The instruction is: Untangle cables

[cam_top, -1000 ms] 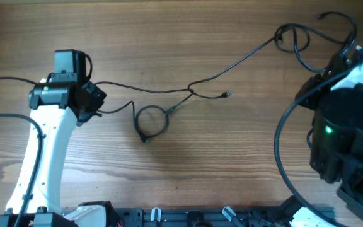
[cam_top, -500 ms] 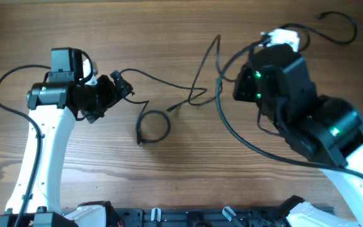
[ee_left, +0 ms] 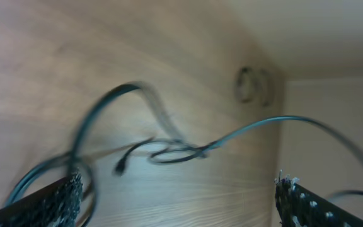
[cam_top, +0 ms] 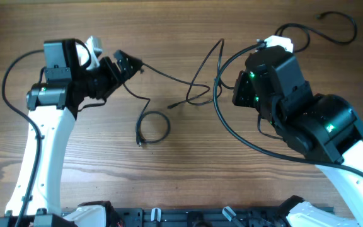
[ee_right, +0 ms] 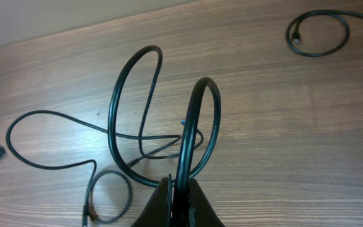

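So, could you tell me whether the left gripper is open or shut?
Open: the left gripper has its jaws wide apart, one at each lower corner of the wrist view.

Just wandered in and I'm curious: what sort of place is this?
Probably a robotics lab workbench: a left arm and right arm stand at a wooden table, with thin black cables strewn across it.
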